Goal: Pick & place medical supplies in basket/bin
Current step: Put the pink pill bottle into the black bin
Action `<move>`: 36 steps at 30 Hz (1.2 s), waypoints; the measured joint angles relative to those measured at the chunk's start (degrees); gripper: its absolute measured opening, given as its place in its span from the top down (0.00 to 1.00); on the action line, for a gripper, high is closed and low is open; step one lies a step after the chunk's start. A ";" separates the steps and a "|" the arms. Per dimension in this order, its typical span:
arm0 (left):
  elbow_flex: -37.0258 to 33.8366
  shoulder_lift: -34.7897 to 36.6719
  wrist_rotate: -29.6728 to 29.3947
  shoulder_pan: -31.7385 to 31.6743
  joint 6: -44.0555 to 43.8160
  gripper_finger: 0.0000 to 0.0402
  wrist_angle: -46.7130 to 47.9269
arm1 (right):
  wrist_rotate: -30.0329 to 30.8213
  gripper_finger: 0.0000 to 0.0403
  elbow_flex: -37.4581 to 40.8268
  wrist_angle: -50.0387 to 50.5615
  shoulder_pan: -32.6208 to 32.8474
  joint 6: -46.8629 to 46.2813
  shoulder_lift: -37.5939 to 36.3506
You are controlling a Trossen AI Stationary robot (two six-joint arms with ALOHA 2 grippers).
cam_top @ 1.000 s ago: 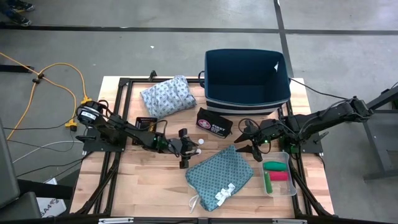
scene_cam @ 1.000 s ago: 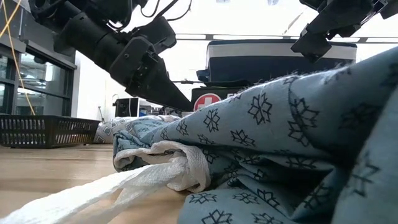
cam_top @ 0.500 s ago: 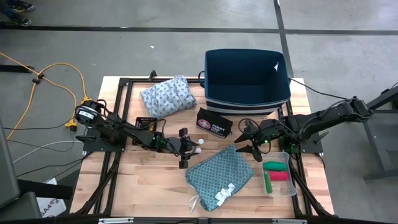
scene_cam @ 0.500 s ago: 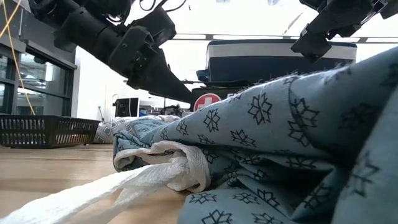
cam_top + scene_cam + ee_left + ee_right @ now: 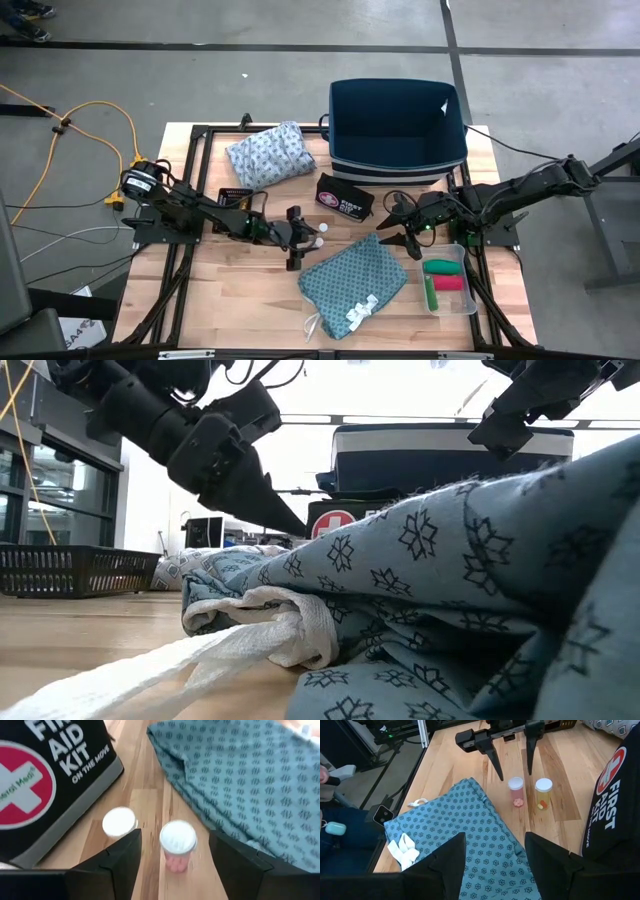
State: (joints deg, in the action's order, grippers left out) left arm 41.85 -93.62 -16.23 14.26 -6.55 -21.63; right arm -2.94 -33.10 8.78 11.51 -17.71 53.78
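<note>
Jaws of left gripper (image 5: 172, 865) spread, straddling pink-filled vial (image 5: 177, 845) standing on table (image 5: 230, 290), not yet pinching. Vial probably light, rigid, slick, tippy; grip mid-body below white cap. Second vial (image 5: 543, 793) just beside, outside one finger; could topple. First aid kit (image 5: 344, 197) near, teal cloth (image 5: 355, 280) alongside. Right gripper (image 5: 408, 232) spread, empty, hovering over cloth edge. Blue bin (image 5: 397, 130) beyond kit.

Left dark two-finger gripper (image 5: 309, 237) reaches low toward the table's middle, fingers parted. Right dark two-finger gripper (image 5: 396, 229) hangs opposite it, fingers also parted, holding nothing.
</note>
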 joint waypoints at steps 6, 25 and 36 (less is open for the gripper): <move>-0.02 0.00 0.00 0.00 -0.78 0.43 0.42 | 0.01 0.52 0.00 0.00 0.00 0.01 0.02; -0.04 -4.71 -0.18 -0.12 -2.49 0.43 -2.61 | 0.01 0.52 0.00 -0.13 -0.01 0.02 0.02; -0.02 -8.41 -0.15 -1.16 -2.45 0.43 -8.55 | 0.01 0.52 0.00 -0.15 0.00 0.01 0.02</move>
State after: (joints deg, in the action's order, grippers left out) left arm 41.82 -102.04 -16.38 13.10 -9.00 -30.18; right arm -2.93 -33.10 8.62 11.51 -17.71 53.80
